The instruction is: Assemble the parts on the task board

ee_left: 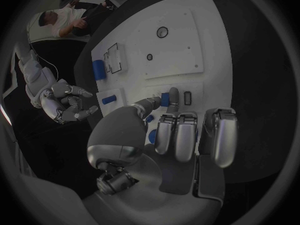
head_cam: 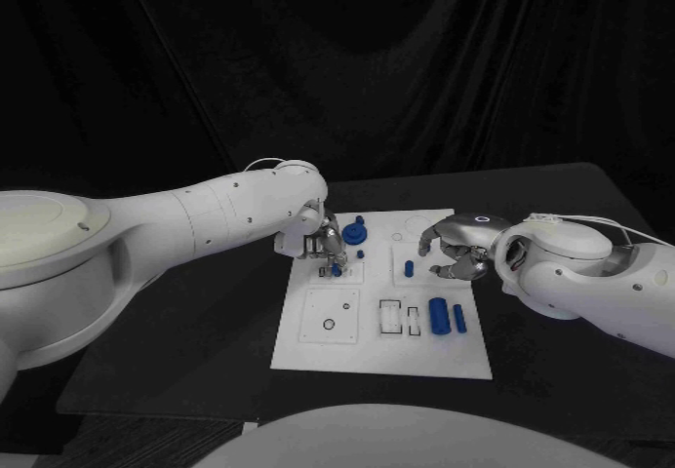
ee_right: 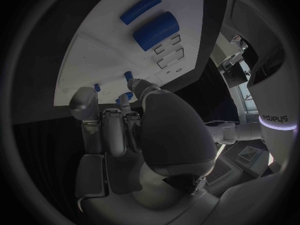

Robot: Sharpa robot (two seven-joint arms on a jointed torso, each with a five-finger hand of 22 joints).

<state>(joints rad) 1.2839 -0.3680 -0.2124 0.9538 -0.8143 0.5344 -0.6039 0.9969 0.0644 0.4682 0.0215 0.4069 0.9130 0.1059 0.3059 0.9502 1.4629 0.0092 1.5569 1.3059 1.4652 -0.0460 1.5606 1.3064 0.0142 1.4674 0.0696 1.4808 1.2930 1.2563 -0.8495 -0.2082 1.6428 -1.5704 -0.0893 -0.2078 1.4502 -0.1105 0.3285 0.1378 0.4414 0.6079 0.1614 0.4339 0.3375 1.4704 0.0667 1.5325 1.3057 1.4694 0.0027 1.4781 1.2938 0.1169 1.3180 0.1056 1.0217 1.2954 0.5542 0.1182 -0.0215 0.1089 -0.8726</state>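
Note:
The white task board (head_cam: 352, 346) lies mid-table. My left hand (head_cam: 325, 250) is low over its far left corner and pinches a small blue part (ee_left: 165, 99) between thumb and a finger, beside a small rectangular slot (ee_left: 187, 98); the other fingers (ee_left: 182, 135) are curled. My right hand (head_cam: 455, 255) hovers over the board's far right part with bent, spread fingers and nothing seen in it. A blue oblong part (head_cam: 410, 267) lies just left of it. A thick blue cylinder (head_cam: 440, 316) and a slim one (head_cam: 458, 315) lie on the right side.
A round blue part (head_cam: 355, 233) and a small blue peg (head_cam: 363, 253) stand near the board's far edge. Rectangular slots (head_cam: 395, 317) and round holes (head_cam: 328, 324) mark the near half. Black table (head_cam: 563, 380) surrounds the board.

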